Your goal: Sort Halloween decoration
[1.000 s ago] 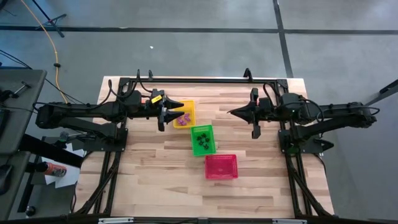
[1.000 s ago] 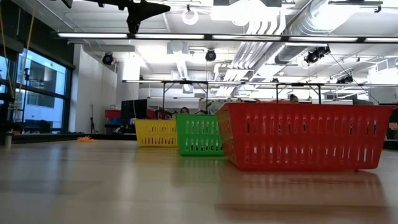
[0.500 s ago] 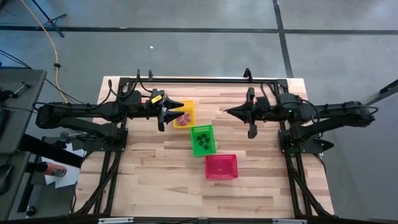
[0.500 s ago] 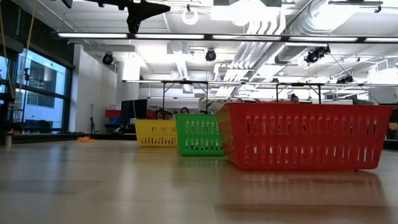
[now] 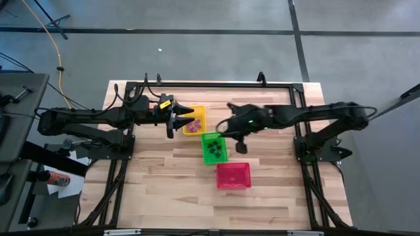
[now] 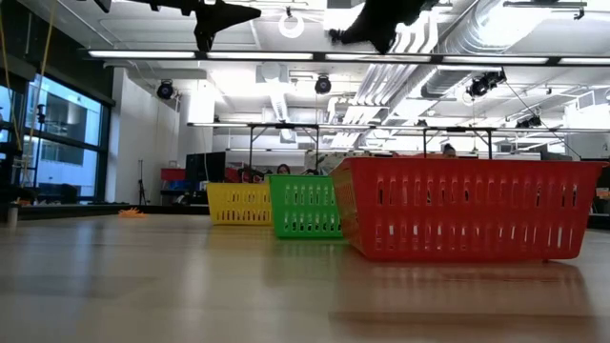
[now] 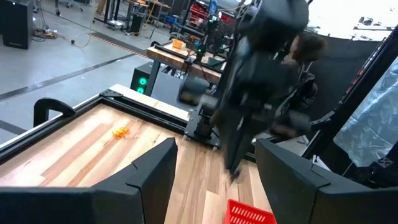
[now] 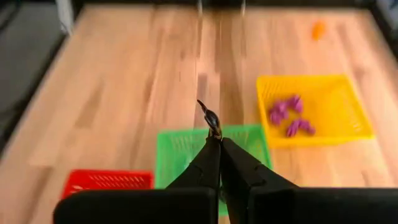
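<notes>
Right gripper (image 5: 223, 124): fingers pressed together, pinching a small dark trinket (image 8: 208, 115) at the tips, poised above the green basket (image 5: 213, 147), which I see holds black pieces (image 5: 211, 148). Left gripper (image 5: 186, 112): fingers spread, empty, at the yellow basket (image 5: 195, 120) holding purple pieces (image 8: 288, 116). Red basket (image 5: 233, 175): nearest the front edge. One orange piece (image 7: 120, 131): loose on the table (image 5: 157, 183), well apart from the baskets.

Three baskets (image 5: 212, 147) in a diagonal row mid-worktop (image 5: 157, 183). Left end effector (image 5: 187, 119) over the far basket; right end effector (image 5: 223, 124) above the middle one.
</notes>
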Robot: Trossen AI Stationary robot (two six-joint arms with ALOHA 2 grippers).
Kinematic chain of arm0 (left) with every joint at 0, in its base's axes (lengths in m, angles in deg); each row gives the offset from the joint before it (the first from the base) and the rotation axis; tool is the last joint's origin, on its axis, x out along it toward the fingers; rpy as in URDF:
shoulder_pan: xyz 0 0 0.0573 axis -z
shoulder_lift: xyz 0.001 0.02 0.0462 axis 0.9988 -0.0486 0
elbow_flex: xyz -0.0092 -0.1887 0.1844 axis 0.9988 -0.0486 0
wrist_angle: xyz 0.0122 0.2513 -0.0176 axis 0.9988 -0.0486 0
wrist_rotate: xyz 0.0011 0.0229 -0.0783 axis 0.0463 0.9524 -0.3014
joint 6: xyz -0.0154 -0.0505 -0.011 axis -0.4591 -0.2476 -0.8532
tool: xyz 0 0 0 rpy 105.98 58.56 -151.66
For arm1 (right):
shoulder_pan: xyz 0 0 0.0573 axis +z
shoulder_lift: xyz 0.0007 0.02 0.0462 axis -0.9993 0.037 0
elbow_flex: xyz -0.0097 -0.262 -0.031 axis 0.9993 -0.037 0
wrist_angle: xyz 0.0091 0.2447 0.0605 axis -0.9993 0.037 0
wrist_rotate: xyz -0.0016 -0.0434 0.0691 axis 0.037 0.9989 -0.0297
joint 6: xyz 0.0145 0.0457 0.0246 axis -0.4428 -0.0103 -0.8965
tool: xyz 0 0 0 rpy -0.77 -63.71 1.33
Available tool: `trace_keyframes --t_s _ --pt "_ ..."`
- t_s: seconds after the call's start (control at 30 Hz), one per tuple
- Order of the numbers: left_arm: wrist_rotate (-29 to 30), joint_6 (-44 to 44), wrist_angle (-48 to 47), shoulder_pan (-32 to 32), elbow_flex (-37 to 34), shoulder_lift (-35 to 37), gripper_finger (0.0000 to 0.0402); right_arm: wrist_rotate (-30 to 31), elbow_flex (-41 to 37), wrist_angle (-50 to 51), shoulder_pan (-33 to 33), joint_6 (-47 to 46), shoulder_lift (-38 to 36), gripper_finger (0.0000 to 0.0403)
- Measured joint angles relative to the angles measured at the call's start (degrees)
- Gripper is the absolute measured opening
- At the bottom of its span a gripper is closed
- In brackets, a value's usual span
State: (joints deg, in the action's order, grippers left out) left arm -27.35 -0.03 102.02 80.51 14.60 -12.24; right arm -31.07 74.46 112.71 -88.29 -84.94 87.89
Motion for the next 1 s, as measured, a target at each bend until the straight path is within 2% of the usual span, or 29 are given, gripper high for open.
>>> trace_keyframes --t_s 0.37,0.53,0.7,1.0 --pt "0.0 0.0 0.01 0.01 0.0 0.0 0.0209 0.08 0.43 -0.36 -1.57 -3.87 18.8 0.0" --pt "-0.01 0.0 0.0 0.01 0.0 0.0 0.0209 0.09 0.43 -0.43 -1.87 -6.02 25.02 0.0" --pt "-0.01 0.0 0.0 0.01 0.0 0.0 0.0209 0.1 0.43 -0.95 -1.87 -6.49 27.96 0.0" --pt "0.01 0.0 0.0 -0.01 0.0 0.0 0.0209 0.1 0.46 -3.11 -1.87 -6.49 28.04 0.0"
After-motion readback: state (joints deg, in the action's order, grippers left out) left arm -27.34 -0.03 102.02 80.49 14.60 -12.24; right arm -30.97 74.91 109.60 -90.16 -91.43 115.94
